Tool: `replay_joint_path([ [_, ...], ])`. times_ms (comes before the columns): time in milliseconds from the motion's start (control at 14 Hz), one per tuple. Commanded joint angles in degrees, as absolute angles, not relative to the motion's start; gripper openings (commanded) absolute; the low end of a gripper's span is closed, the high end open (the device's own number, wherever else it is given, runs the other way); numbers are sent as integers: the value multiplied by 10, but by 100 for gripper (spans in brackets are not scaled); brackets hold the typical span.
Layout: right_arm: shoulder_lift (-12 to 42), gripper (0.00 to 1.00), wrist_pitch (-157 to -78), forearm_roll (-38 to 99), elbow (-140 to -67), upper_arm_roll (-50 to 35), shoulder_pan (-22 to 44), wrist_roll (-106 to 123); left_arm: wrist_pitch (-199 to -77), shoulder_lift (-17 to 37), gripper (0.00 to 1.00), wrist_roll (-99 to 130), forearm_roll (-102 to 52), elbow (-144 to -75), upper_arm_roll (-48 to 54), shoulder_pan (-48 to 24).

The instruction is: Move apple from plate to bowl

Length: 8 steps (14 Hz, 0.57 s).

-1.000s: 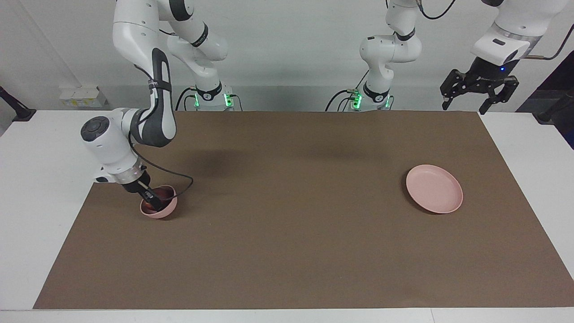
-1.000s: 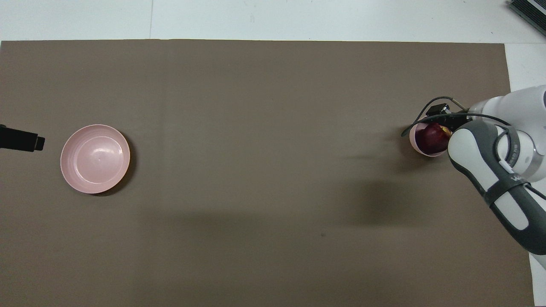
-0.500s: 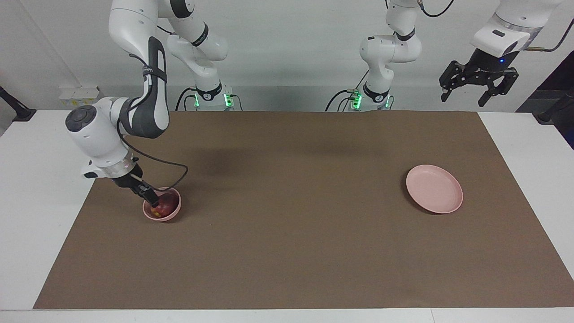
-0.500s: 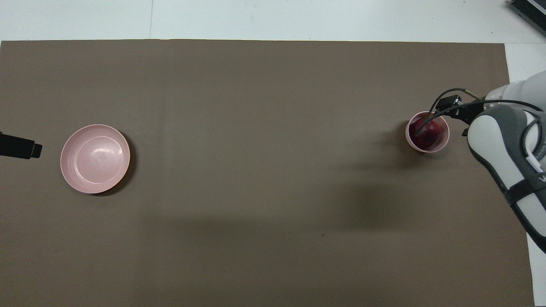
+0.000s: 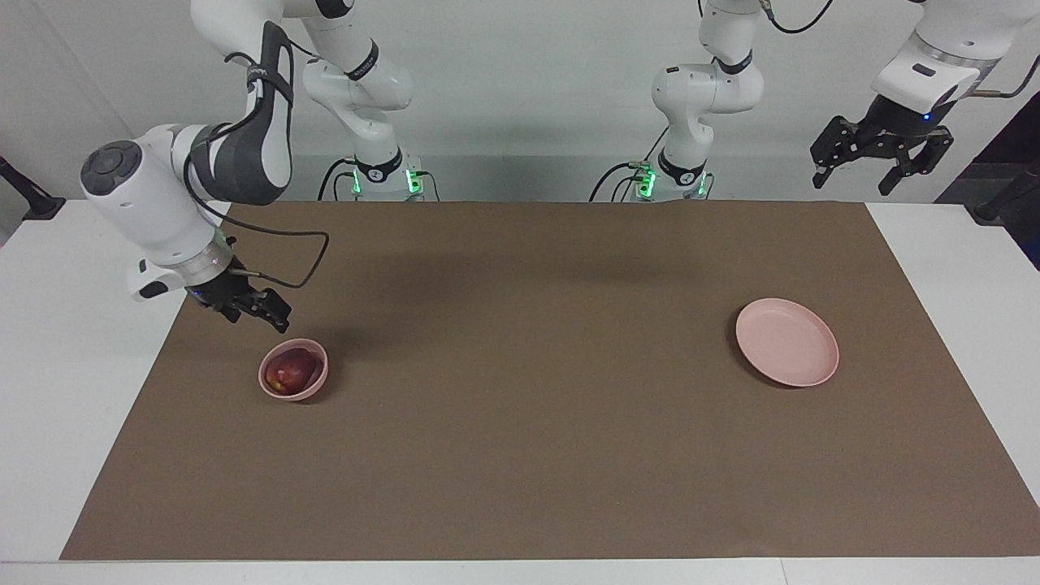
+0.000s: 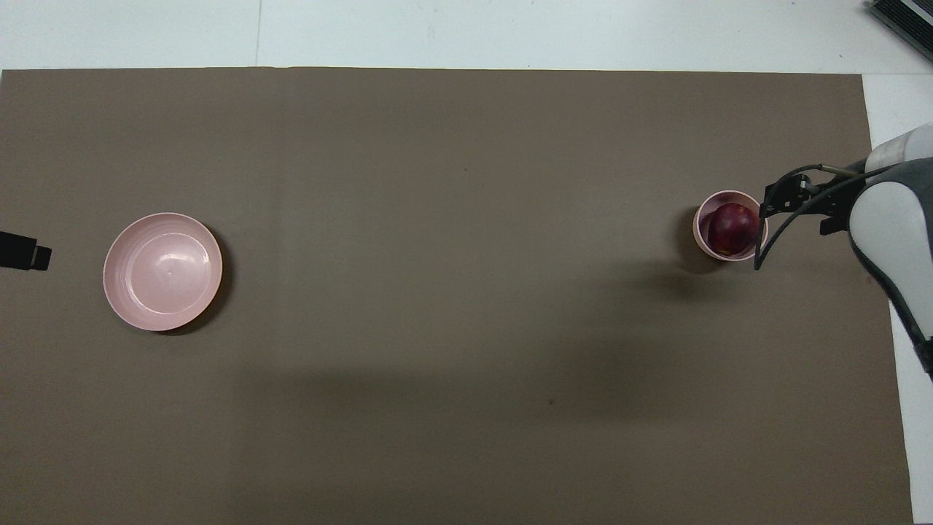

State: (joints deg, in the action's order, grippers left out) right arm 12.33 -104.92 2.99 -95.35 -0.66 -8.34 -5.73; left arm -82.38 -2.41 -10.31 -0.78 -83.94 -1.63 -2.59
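- My right gripper (image 5: 258, 310) hangs in the air over the brown mat (image 5: 520, 455), at the right arm's end of the table, with its jaws spread wide and nothing between them.
- The apple (image 5: 289, 370) lies just below my right gripper's fingertips and a little farther from the robots, resting inside the bowl (image 5: 313, 383); I am clear of it, with a gap of air between us.
- From overhead, my right gripper (image 6: 783, 200) sits just beside the bowl's (image 6: 701, 232) rim, on the side toward the mat's edge, and the apple (image 6: 733, 228) fills most of the bowl's hollow, dark red.
- A black cable (image 5: 301, 264) loops from my right wrist out over the mat beside the gripper.
- The bowl stands upright on the mat, touching nothing else but the apple in it.
- My left gripper (image 5: 882, 158) waits raised at the left arm's end of the table, over the mat's side by the plate, its jaws wide apart and holding nothing; only a dark tip of it (image 6: 25, 250) shows at the overhead view's edge.
- The plate (image 5: 786, 341) lies flat on the mat below my left gripper and well apart from the bowl, with nothing on it.
- The white table (image 5: 73, 382) shows past the mat's edge beneath my right arm.
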Motion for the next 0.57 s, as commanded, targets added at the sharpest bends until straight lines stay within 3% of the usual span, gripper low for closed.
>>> replay_joint_path([
  [0, 75, 100, -995, 0, -945, -17, -82, -44, -821, -27, 100, -105, 3, -841, -13, -24],
  [286, 12, 100, -928, 1, -940, -16, -72, -20, -827, -26, 100, -104, 3, -840, -13, -25],
  [500, -2, 100, -891, 11, -938, -11, -74, -3, -838, -25, 100, -104, 2, -840, -13, -24],
])
